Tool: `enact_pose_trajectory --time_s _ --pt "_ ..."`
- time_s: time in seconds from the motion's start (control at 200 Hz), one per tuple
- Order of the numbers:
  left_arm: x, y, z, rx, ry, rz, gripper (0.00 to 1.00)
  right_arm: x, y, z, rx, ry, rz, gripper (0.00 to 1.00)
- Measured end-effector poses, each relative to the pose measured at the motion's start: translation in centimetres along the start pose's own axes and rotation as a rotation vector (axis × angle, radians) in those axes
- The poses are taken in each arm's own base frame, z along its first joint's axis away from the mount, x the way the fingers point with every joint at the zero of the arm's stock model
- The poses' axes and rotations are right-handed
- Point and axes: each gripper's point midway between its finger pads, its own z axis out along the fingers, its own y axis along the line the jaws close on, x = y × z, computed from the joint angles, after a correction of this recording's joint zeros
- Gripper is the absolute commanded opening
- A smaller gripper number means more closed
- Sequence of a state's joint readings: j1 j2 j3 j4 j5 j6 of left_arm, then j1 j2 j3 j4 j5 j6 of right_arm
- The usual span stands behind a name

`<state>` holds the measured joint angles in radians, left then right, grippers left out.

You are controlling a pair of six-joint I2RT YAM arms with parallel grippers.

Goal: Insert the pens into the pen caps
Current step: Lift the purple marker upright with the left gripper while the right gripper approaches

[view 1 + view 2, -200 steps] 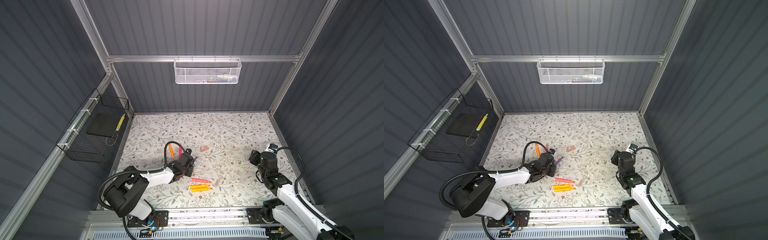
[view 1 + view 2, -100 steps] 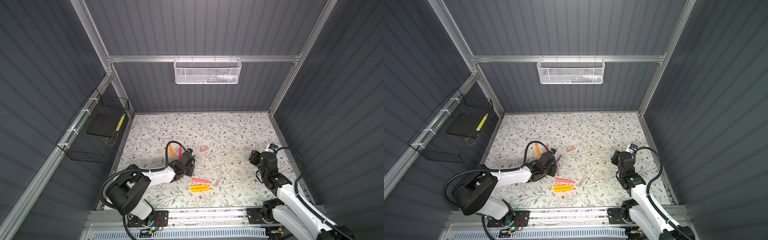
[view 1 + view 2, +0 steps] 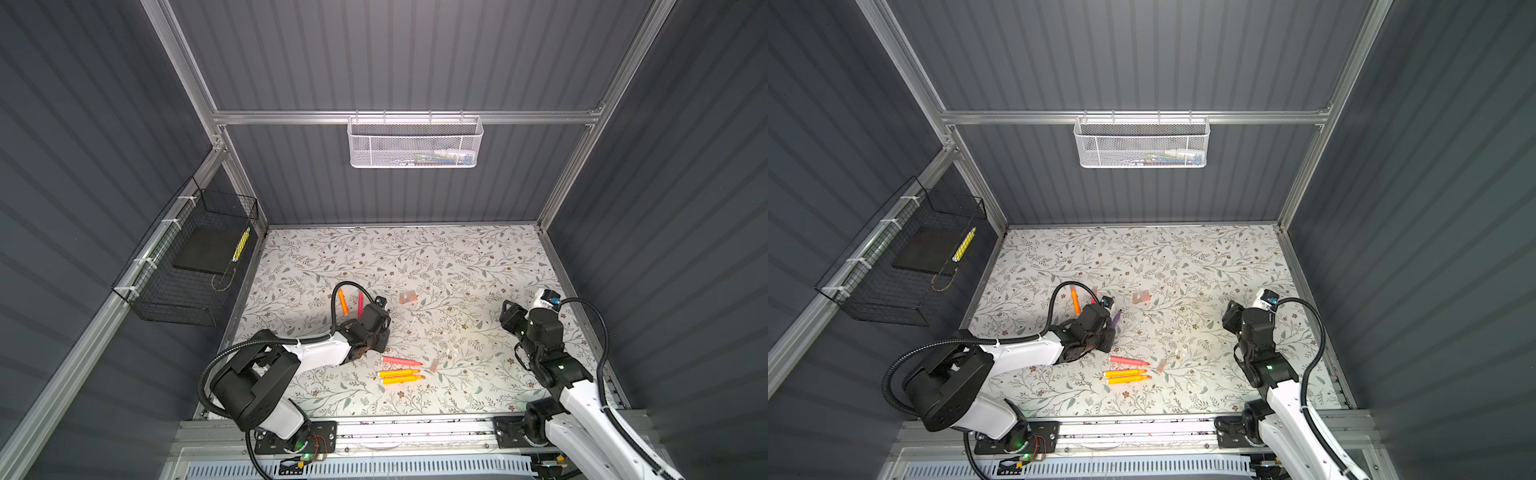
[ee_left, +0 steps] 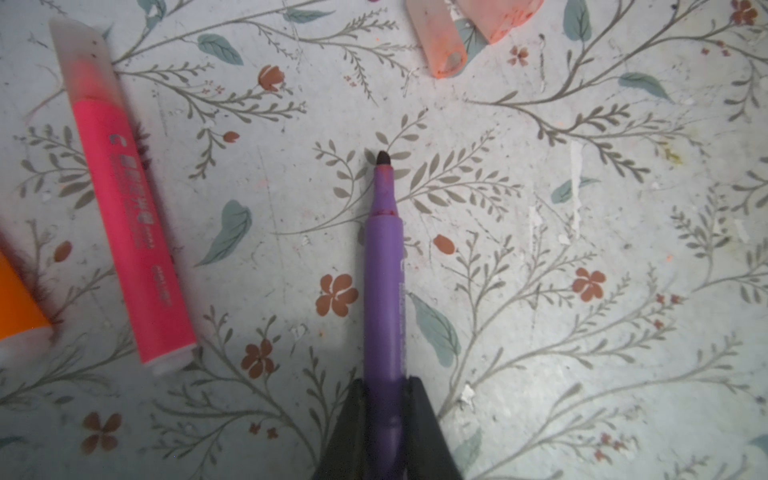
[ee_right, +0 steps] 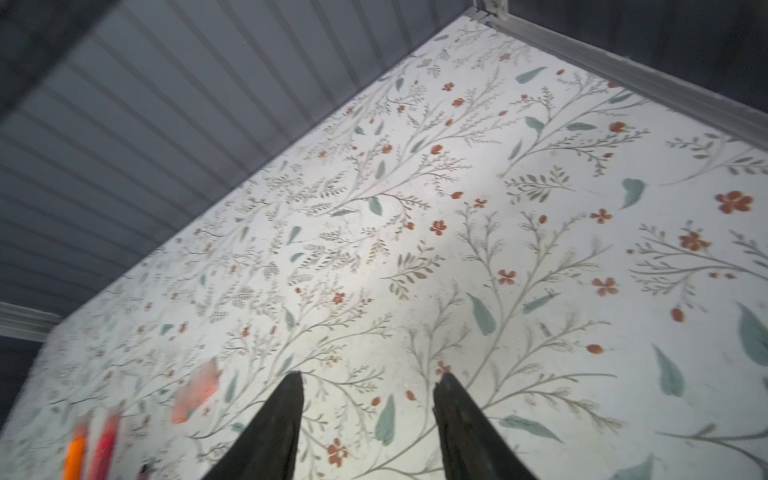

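Between jaws of left pincer (image 4: 385,384), purple pen (image 4: 383,274)

the purple pen (image 4: 384,291) is showing smooth matt plastic; the pen caps (image 4: 436,45), frosted translucent plastic; the tabletop (image 4: 602,374), scuffed matt print.

Floral tabletop (image 3: 457,257), scattered pens (image 3: 400,372), translucent caps (image 3: 407,297).

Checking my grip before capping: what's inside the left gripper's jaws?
The left gripper is shut on the uncapped purple pen, bare tip pointing outward. Its rear end is hidden between the fingers.
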<state>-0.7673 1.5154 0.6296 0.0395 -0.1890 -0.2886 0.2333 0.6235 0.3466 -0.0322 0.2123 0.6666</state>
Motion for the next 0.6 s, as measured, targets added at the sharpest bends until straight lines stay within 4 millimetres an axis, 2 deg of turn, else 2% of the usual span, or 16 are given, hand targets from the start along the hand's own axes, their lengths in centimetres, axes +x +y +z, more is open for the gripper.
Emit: enact_pose_trajectory --time_s 0.085,0.16,0.285,0.4,0.48,0.6 --pt "-0.9 -0.4 -0.6 0.022 -0.026 -0.004 0.03 -0.2 2.8 -1.5 -0.133 -0.008 0.048 0.54" --pt "-1.9 -1.0 -1.4 0.054 -0.062 -0.01 0.02 0.5 5.6 -2.7 -0.261 0.01 0.078 0.56" --pt "-3.7 -2.4 -3.1 0.138 -0.123 -0.016 0.01 4.2 9.9 -3.7 -0.422 0.126 0.093 0.56" --pt "-5.3 -4.1 -5.0 0.244 -0.184 -0.015 0.01 8.0 13.1 -3.3 -0.493 0.246 0.074 0.54" --pt "-6.6 -5.6 -6.8 0.33 -0.237 -0.009 0.01 10.4 14.6 -2.6 -0.508 0.317 0.056 0.53" --pt "-8.2 -7.4 -9.5 0.439 -0.314 0.003 0.0 11.5 17.2 -1.9 -0.545 0.358 0.058 0.53"
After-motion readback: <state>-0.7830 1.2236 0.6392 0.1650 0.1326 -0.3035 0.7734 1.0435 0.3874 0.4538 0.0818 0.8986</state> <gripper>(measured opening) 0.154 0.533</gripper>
